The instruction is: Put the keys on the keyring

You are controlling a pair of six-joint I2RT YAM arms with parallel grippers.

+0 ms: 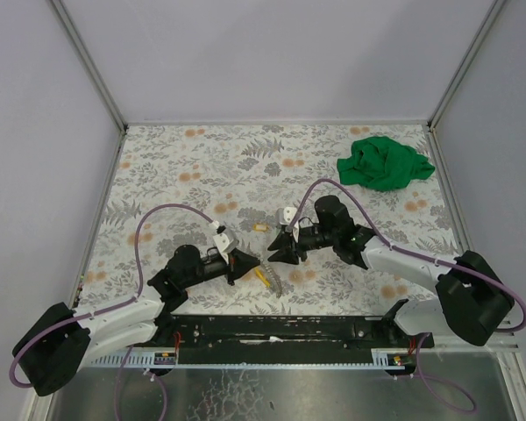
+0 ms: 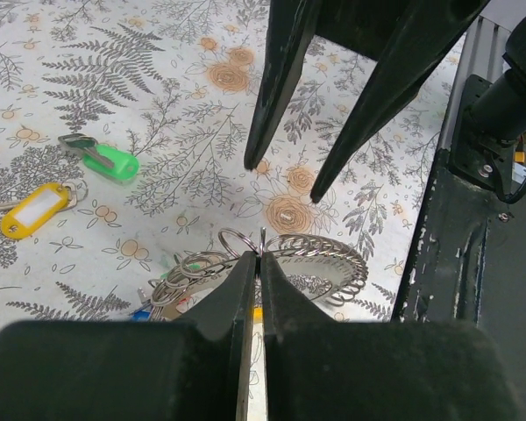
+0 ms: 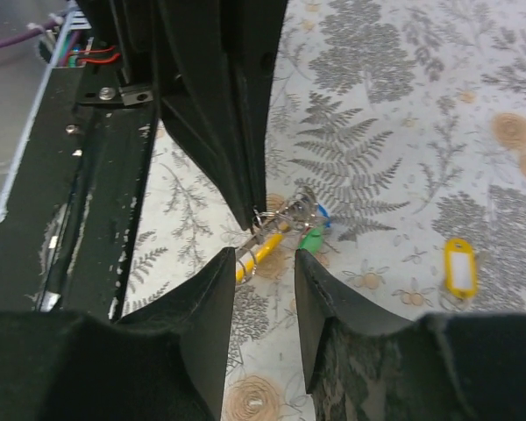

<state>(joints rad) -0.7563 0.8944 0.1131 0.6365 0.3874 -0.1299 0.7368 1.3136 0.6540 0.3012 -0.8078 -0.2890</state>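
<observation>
My left gripper [image 2: 261, 256] is shut on the wire of the keyring [image 2: 329, 254], a silvery loop with several small rings and a yellow tag, held just above the floral table. Two keys lie loose to its left, one with a green tag [image 2: 105, 160] and one with a yellow tag [image 2: 33, 209]. My right gripper [image 2: 282, 180] hangs open just beyond the ring, nothing between its fingers. In the right wrist view the right gripper [image 3: 263, 256] faces the keyring [image 3: 285, 219]. The yellow key [image 3: 457, 266] lies off to the right. From above, the left gripper [image 1: 243, 265] and right gripper [image 1: 279, 252] nearly meet.
A crumpled green cloth [image 1: 381, 162] lies at the back right of the table. The black base rail [image 2: 473, 263] runs along the near edge, close in front of the ring. White walls with metal posts [image 1: 88, 61] close in the table.
</observation>
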